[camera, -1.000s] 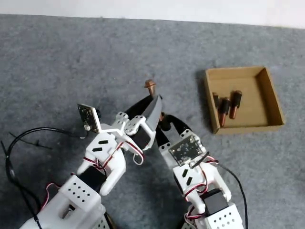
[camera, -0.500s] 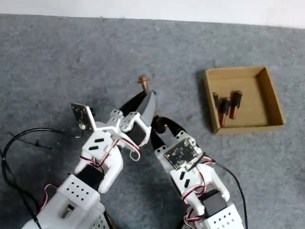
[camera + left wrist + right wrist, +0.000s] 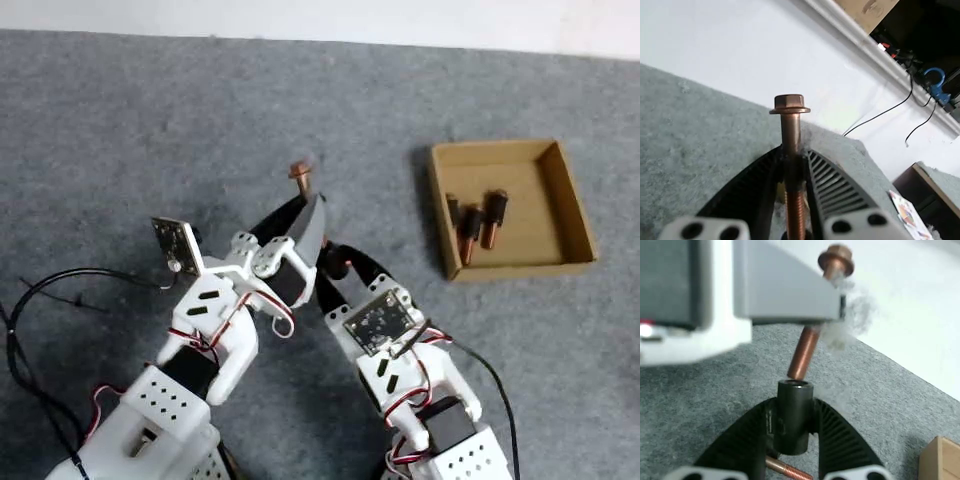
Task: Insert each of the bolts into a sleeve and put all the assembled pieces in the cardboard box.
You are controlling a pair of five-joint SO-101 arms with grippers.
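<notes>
I've got left gripper clamped on bolt | right gripper clamped on sleeve | bolt tip at the mouth, not in | a few assembled pieces in cardboard box.

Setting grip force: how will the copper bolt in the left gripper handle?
The bolt looks solid metal, so probably stiff and heavy for its size. Its round shank would likely roll if dropped; the threads may aid grip.

A grey felt mat lies flat. A black cable loops over the mat's left edge, and a white surface borders its far edge.
</notes>
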